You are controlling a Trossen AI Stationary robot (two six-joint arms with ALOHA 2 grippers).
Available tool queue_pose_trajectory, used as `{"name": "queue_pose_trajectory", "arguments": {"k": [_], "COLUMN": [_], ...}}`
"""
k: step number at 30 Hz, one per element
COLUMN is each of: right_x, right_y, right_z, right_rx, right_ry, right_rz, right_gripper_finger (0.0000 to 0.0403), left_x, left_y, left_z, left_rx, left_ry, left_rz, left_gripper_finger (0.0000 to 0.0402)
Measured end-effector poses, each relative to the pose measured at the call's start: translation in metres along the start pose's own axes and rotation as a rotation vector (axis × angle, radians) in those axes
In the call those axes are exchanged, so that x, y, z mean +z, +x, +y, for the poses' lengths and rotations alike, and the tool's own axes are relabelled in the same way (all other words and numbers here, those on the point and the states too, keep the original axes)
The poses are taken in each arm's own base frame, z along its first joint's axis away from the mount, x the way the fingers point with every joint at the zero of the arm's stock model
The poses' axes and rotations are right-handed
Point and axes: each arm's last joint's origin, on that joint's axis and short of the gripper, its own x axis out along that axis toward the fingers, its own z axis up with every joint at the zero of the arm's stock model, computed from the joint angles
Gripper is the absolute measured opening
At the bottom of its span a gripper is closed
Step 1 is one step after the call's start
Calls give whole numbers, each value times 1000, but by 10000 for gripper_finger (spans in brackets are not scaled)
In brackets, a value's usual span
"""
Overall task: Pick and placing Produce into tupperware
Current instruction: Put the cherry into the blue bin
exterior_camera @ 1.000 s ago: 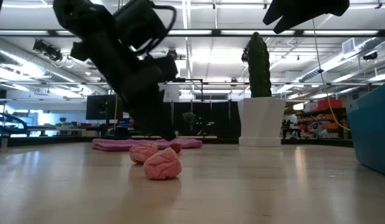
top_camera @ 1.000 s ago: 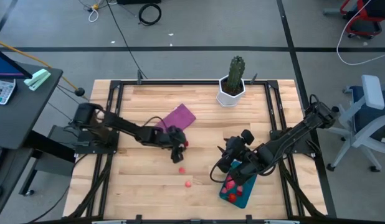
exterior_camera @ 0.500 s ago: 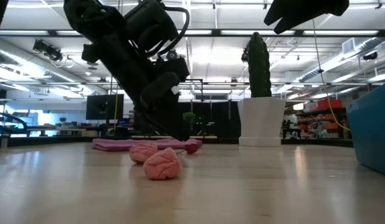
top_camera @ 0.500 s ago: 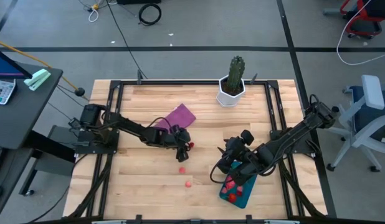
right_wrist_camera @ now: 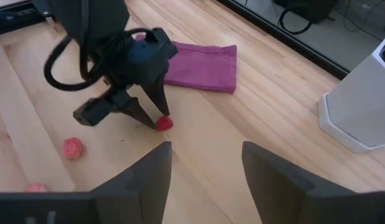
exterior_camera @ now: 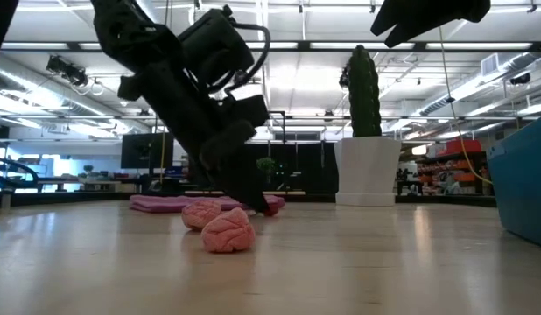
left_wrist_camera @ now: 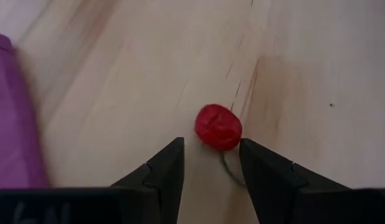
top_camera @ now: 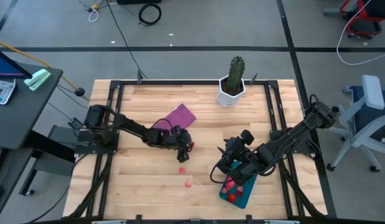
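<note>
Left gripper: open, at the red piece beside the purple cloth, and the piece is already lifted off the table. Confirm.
Not lifted. The left wrist view shows the red piece lying on the wooden table, just ahead of the open left gripper. The rest holds: it sits beside the purple cloth.

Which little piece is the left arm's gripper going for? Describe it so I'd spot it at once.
Start at the purple cloth in the middle of the wooden table. At its corner nearest the teal container, the left gripper stands open around a small round red piece. It is deep red, unlike the two paler pink pieces lying loose farther off.
</note>
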Motion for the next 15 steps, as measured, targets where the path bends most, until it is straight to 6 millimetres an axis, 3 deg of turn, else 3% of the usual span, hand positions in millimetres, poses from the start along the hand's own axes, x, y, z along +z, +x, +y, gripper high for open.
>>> {"name": "queue_pose_trajectory", "arguments": {"k": [10,15], "right_x": [0,0], "right_y": [0,0], "right_z": [0,0], "right_rx": [1,1], "right_ry": [1,1], "right_rz": [-1,-1], "right_gripper_finger": [203,203], "left_x": [-3,-3], "left_y": [12,13], "left_z": [-1,-1], "left_rx": [15,20], "left_ry": [-6,12], "left_rz": [-38,-50], "left_gripper_finger": [159,118]}}
